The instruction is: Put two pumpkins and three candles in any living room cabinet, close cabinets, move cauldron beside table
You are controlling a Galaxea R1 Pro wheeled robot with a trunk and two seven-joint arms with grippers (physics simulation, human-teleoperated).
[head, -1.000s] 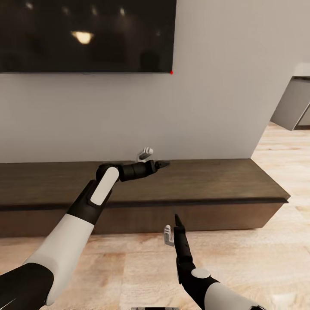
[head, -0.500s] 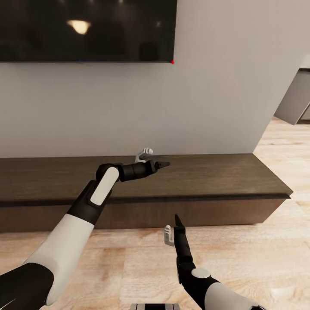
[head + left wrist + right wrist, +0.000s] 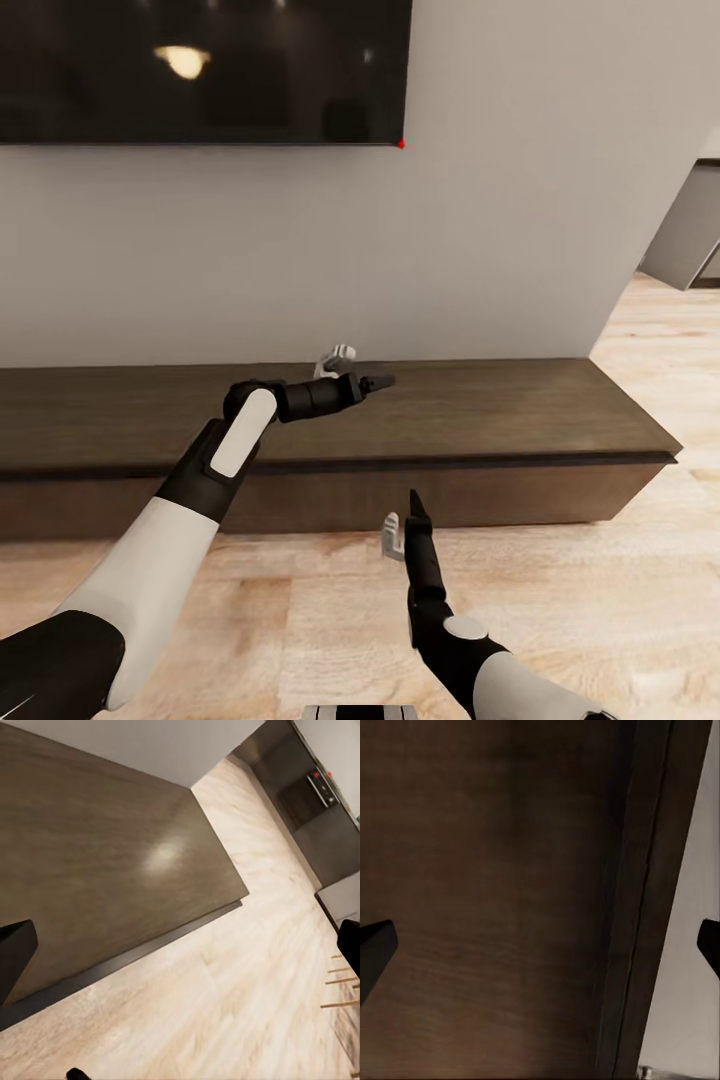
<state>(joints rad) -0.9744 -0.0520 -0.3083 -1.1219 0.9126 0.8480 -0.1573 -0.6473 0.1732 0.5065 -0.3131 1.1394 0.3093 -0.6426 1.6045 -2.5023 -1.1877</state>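
1. The cabinet (image 3: 480, 420), a long, low dark-brown wood console, stands on the pale wood floor (image 3: 600, 600) against the grey wall (image 3: 500, 220). Its long axis runs left to right across the head view, parallel to the wall, and its front faces the robot.
2. Its right end stops at the wall's corner, where the floor continues past it.
3. The front shows a flat dark face under an overhanging top; every drawer front sits flush, so the cabinet reads as closed and nothing of its inside shows.
4. The top surface (image 3: 112, 855) is bare brown wood with a soft highlight.
5. The left gripper (image 3: 357, 368) hangs over the cabinet top near the wall, pointing to the right along the console; its fingers are spread wide, the tips at opposite edges of the left wrist view.
6. The right gripper (image 3: 403, 520) points up and forward, just in front of the cabinet's front face (image 3: 495, 907), fingers apart and holding nothing.
7. A dark television (image 3: 200, 70) is mounted on the wall above the console.
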